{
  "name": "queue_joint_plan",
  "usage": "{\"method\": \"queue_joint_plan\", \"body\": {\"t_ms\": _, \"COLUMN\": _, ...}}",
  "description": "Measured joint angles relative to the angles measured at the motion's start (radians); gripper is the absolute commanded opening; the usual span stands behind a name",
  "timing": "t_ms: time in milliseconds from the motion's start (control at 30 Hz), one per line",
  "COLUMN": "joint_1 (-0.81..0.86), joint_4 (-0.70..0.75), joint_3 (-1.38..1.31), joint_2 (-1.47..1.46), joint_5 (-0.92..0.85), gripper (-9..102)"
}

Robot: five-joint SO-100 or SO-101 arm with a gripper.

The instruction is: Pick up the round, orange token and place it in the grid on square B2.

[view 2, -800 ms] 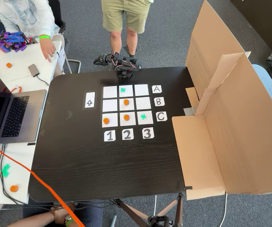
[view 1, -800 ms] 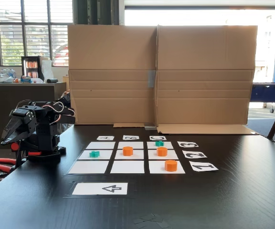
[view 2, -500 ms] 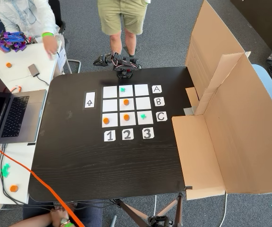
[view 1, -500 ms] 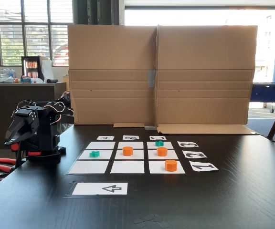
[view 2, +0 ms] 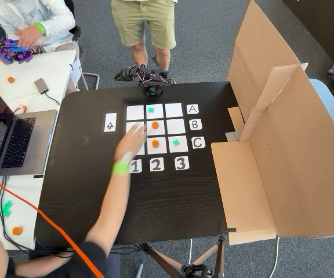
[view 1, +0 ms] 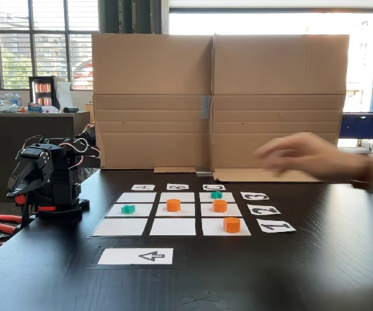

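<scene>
Orange token sits on the grid as a person's hand reaches in

Black table (view 2: 86,174), then the grid (view 1: 131,227), well clear of the folded arm's gripper (view 1: 18,188), whose jaws cannot be made out. A person's hand (view 2: 131,141) hovers over the corner cell. The round, orange token (view 1: 173,205) rests on square B2 (view 1: 185,210), farther from the gripper than a teal piece (view 1: 128,209); likely light, rigid, slick plastic, best pinched across its diameter.

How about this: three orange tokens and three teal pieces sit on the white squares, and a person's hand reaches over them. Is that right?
Not quite. There are two teal pieces, not three, as the low fixed view facing the cardboard shows. The three orange tokens on the white squares and the reaching hand are right.
</scene>
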Motion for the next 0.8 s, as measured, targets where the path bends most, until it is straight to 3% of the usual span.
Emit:
{"method": "queue_joint_plan", "body": {"t_ms": 567, "joint_1": 0.000, "joint_4": 0.000, "joint_3": -0.006, "joint_2": -0.034, "joint_5": 0.000, "gripper": -1}}
{"method": "queue_joint_plan", "body": {"t_ms": 800, "joint_1": -0.031, "joint_4": 0.075, "joint_3": -0.170, "joint_2": -0.296, "joint_5": 0.000, "gripper": -1}}
